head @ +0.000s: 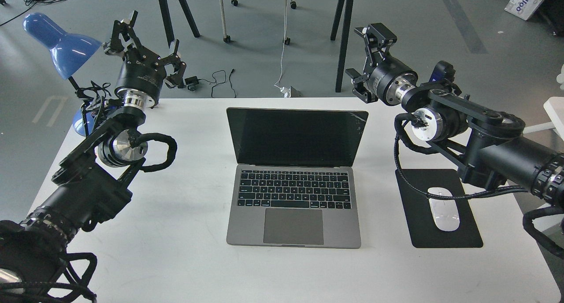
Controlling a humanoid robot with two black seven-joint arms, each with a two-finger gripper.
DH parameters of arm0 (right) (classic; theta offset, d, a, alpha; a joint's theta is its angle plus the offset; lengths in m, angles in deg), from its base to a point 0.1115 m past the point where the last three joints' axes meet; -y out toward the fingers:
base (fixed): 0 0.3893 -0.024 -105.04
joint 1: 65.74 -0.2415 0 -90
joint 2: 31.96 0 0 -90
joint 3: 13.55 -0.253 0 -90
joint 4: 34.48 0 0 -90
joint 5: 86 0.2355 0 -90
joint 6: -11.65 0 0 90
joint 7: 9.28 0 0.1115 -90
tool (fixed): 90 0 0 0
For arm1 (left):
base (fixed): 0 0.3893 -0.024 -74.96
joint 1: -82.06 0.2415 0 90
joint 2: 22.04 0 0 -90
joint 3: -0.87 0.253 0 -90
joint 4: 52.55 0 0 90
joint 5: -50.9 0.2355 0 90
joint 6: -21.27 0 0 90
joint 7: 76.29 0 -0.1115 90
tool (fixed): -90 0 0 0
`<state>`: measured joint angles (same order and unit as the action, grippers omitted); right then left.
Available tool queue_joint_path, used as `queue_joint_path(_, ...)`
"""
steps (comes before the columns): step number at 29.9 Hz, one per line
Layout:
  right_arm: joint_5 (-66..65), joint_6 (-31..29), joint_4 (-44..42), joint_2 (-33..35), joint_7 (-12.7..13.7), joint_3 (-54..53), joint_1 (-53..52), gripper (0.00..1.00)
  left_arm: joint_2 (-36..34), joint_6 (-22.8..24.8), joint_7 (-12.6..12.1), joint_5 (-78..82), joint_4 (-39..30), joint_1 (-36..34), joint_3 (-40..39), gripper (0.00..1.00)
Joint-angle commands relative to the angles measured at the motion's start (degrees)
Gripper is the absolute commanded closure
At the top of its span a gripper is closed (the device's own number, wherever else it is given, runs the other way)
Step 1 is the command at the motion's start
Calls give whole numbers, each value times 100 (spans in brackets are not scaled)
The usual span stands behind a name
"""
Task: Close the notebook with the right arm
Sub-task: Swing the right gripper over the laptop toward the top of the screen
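The grey notebook point(294, 197) lies open in the middle of the white table point(176, 259). Its black screen point(296, 136) stands upright and faces me. My right arm point(476, 135) reaches in from the right. Its gripper point(363, 60) is open and empty, pointing left, just above and to the right of the screen's top right corner, without touching it. My left gripper point(145, 41) is open and empty, held high past the table's far left corner.
A black mouse pad point(440, 226) with a white mouse point(444, 215) lies right of the notebook, under my right arm. A blue desk lamp point(59, 45) stands at the far left corner. Table legs and cables are on the floor behind.
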<state>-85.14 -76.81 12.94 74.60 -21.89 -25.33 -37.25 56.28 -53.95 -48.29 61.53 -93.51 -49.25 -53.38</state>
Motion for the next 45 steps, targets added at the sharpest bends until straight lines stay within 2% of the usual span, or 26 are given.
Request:
queue_joint_path(1,-16,-22,21,6,4,176,-19,0,0,-1,0,0,0,0,3,0)
queue_joint_path(11,-34,-119,83,128,4,826,-256,0,0,-1,0,0,0,0,3,0)
queue_joint_path(20,-121,-462,127,243,4,1275,-537,0,0,-1,0,0,0,0,-6,0)
queue_joint_path(45,-736,-1015,355,322,4,1406,-669,0,-9,-10,0,0,18,0,-6,0)
